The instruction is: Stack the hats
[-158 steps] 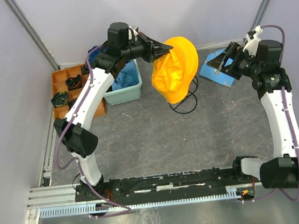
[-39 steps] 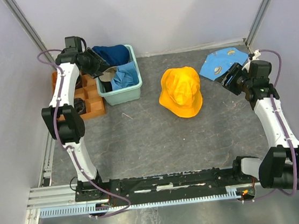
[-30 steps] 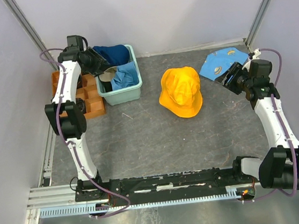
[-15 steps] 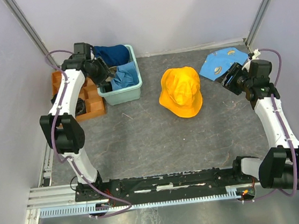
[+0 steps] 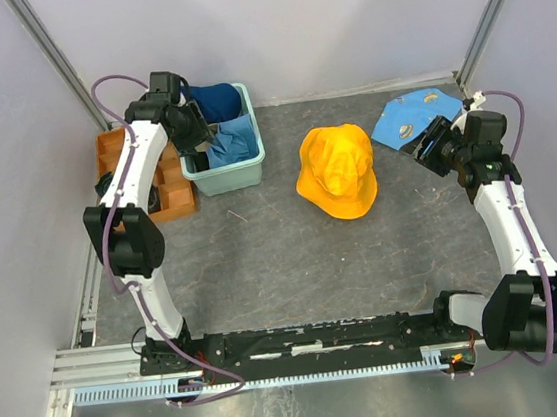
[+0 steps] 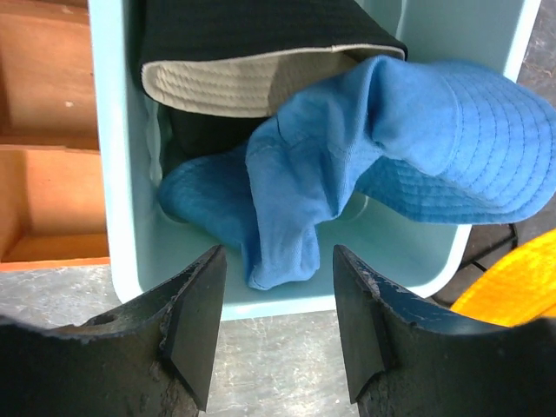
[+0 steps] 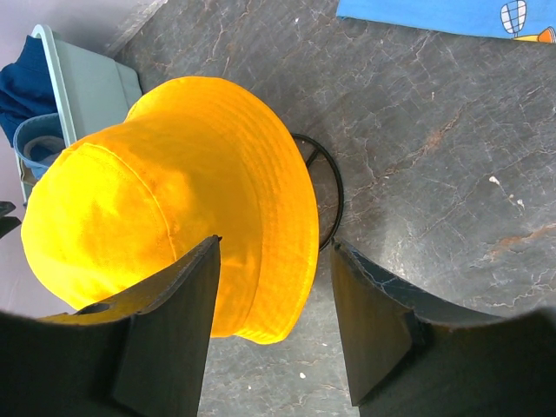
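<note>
With the yellow-orange hat (image 5: 337, 170) sitting on a wire stand (image 7: 334, 195) in the middle, the left gripper (image 6: 276, 261) is hovering open and empty over the light blue hat (image 6: 391, 130) in the tub (image 6: 113, 174) at far left, probably needing to descend and pinch it, while the right gripper (image 7: 274, 252) is hovering open, holding nothing.

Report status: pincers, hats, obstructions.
Left pincer open, empty, at tub. Right pincer open, empty. Yellow hat on stand; light blue hat, black hat, navy hat in tub. Nothing blocking.
</note>
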